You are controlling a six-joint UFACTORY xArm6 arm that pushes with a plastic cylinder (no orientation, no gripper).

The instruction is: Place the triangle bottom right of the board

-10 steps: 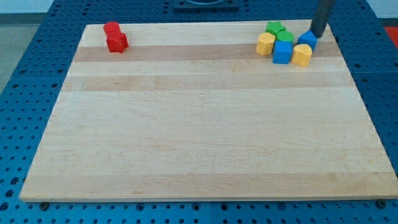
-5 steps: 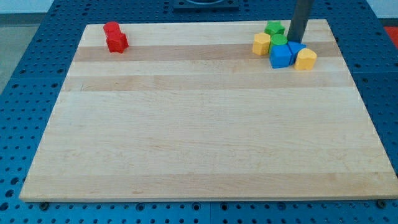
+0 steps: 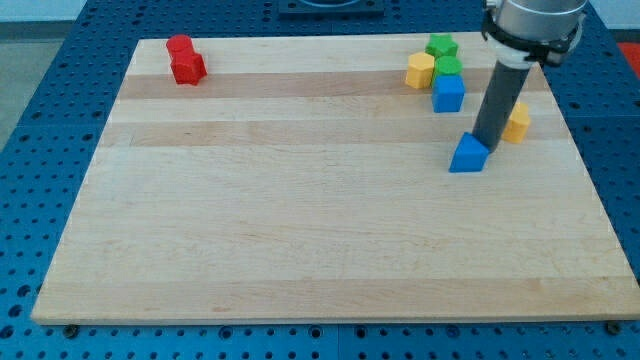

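Observation:
A blue triangle block [image 3: 468, 154] lies on the wooden board [image 3: 320, 220] at the view's right, above mid-height. My tip [image 3: 484, 144] touches its upper right side; the dark rod rises toward the view's top. A blue cube [image 3: 448, 93] sits above the triangle. A yellow block [image 3: 516, 121] lies just right of the rod, partly hidden by it.
A yellow block [image 3: 420, 70] and two green blocks [image 3: 441, 46] [image 3: 448, 66] cluster at the view's top right. Two red blocks [image 3: 180, 46] [image 3: 187, 68] sit at the top left. A blue pegboard [image 3: 40, 150] surrounds the board.
My tip moved toward the view's bottom, pushing the blue triangle out of the cluster. The right-hand yellow block was shoved down and to the right.

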